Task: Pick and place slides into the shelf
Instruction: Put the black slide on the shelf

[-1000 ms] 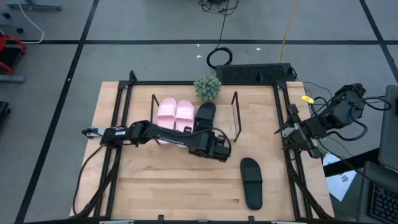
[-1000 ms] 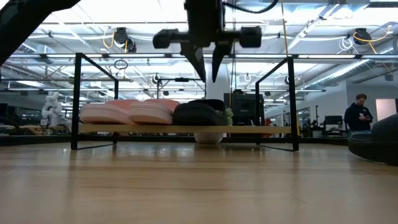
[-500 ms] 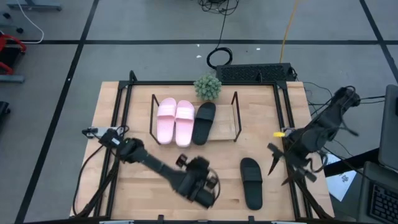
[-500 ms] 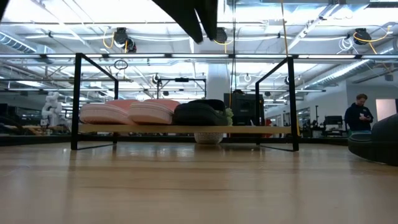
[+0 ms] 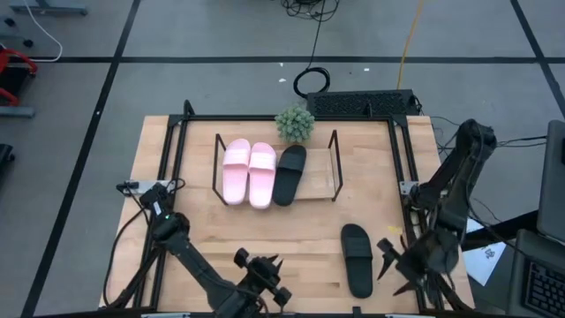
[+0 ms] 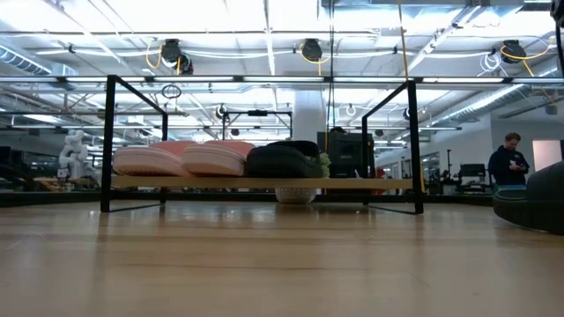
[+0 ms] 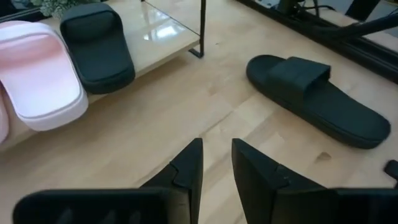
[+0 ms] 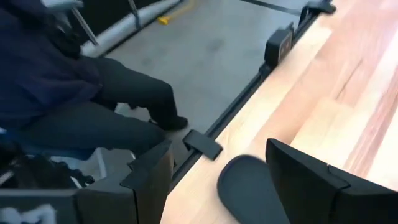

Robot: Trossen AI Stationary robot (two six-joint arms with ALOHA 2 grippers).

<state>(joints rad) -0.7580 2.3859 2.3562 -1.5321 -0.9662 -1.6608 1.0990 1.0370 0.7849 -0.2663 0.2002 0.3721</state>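
Pale wood covers the worktop [image 5: 221, 238], and toward its far side stands the shelf [image 5: 320, 181], a low board with thin black rod frames at each end. Three of the slides lie on that board side by side: the two pink slides [image 5: 249, 172] touching each other, and one black slide [image 5: 289, 173] just beside them, leaving the rest of the board bare. The other black slide [image 5: 357, 259] lies flat on the worktop, well apart from the shelf and nearer the front edge on the right. The left hand [image 5: 262, 276] hangs over the worktop, a little in from its front edge, its two fingers [image 7: 186, 171] set only a narrow gap apart with nothing between them. The right hand [image 5: 391, 256] hovers just beside the loose black slide, over the worktop's right edge; its fingers [image 8: 311, 174] are spread wide and empty, with the slide's rounded end showing between them. A small potted plant [image 5: 295, 123] sits behind the shelf. A person [image 6: 511, 163] stands in the room beyond
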